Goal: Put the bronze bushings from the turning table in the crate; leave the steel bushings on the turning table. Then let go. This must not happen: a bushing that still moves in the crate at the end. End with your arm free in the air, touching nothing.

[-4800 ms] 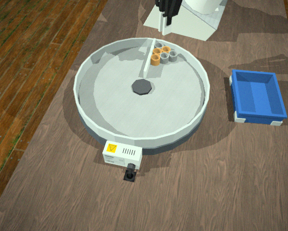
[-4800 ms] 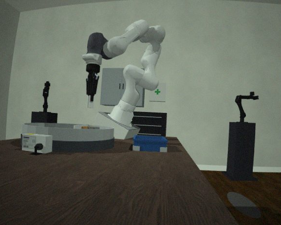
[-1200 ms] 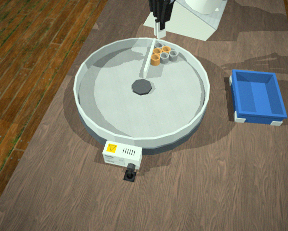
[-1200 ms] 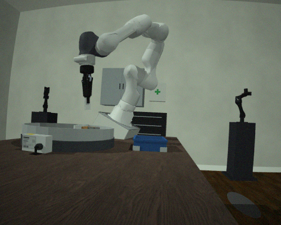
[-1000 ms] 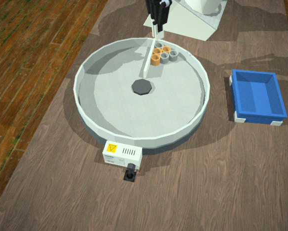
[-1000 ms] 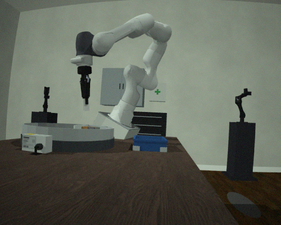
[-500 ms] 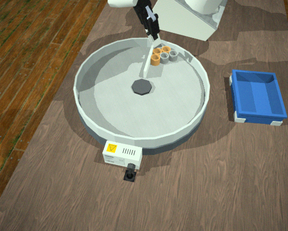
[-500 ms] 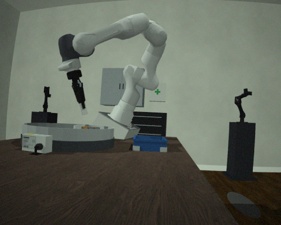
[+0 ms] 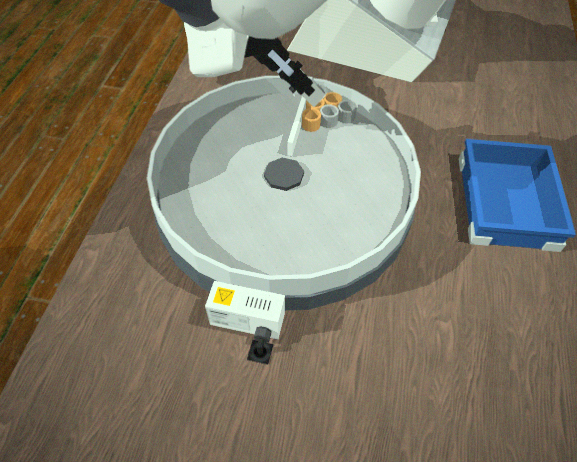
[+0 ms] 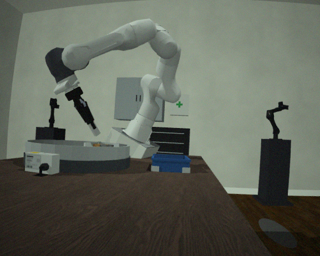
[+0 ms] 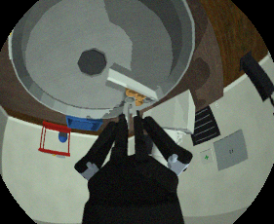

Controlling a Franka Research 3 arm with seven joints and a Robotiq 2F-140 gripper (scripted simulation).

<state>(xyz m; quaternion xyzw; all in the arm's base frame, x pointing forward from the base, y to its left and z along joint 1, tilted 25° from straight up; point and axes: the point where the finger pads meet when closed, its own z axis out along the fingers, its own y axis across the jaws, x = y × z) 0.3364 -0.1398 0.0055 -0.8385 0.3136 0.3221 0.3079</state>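
The turning table [image 9: 330, 215] [image 10: 100, 155] [image 11: 60, 49] holds a cluster of bushings beside its white divider. In the top view, one bronze bushing [image 9: 311, 125] stands nearest the hub, another bronze bushing [image 9: 333, 98] farther back, and a third is partly hidden behind the fingertips. Two steel bushings [image 9: 329, 122] [image 9: 347, 117] stand to their right; whether another stands behind the gripper is hidden. My gripper [image 9: 316, 97] [image 10: 96, 133] [image 11: 131, 107] is slightly open and empty, tilted, with its tips above the cluster. The blue crate [image 9: 520, 240] [image 10: 170, 164] [image 11: 85, 123] shows no bushings inside.
The white divider [image 9: 294, 134] [image 11: 124, 80] stands close left of the bushings in the top view. A raised rim surrounds the turning table, and a dark hub [image 9: 284, 174] [image 11: 92, 61] sits at its centre. A white box [image 9: 247, 310] [image 10: 48, 164] adjoins its front. The robot base stands behind.
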